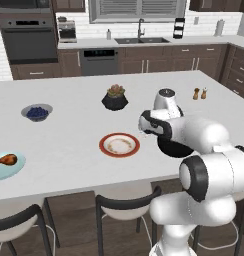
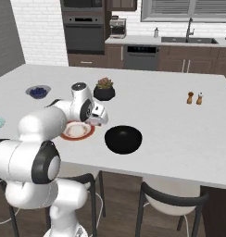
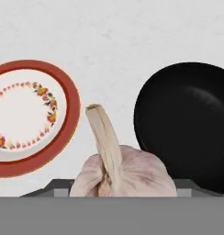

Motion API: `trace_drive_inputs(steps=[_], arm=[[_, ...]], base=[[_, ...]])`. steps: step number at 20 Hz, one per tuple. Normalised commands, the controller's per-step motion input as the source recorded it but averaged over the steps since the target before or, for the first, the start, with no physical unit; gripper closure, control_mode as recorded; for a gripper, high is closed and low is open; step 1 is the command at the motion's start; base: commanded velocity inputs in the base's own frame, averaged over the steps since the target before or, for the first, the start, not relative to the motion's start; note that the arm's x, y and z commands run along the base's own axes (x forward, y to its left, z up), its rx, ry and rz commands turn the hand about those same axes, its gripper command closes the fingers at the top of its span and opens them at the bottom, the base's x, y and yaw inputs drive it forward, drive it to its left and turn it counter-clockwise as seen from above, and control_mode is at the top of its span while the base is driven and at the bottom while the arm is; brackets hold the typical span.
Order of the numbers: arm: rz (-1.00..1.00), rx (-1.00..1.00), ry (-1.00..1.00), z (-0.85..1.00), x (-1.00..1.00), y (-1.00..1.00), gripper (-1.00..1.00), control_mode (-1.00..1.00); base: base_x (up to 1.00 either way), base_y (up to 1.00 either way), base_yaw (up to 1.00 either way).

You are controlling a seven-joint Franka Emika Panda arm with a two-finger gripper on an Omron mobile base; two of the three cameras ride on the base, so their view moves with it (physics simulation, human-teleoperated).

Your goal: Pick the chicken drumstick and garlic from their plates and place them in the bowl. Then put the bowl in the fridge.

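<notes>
The claw (image 3: 123,193) was grasping the garlic (image 3: 123,172), lifted off the red-rimmed plate (image 3: 36,158) and not yet over the black bowl (image 3: 187,124), which sat just beside that plate on the worktop (image 1: 69,90); the drumstick (image 1: 5,160) lay on the blue plate (image 1: 16,169), well apart from the bowl. The risk, as I judged it: the rounded bulb could slip from the grip, or, if let go short of the bowl, strike its rim and roll away across the worktop.

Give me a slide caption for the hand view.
Garlic held in the gripper above the counter, between red-rimmed plate and black bowl.
</notes>
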Motion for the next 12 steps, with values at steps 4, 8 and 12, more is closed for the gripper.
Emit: trace_drive_inputs(steps=[4, 8, 12], arm=[[-0.17, 0.0, 0.08, 0.2, -0.27, -1.0, 1.0, -1.0], [-0.16, -0.01, 0.18, -0.22, 0.04, -1.0, 1.0, -1.0], [0.0, -0.04, 0.02, -0.6, 0.45, -0.26, 1.0, -1.0]], base=[[0.0, 0.0, 0.0], [0.0, 0.0, 0.0], [0.0, 0.0, 0.0]])
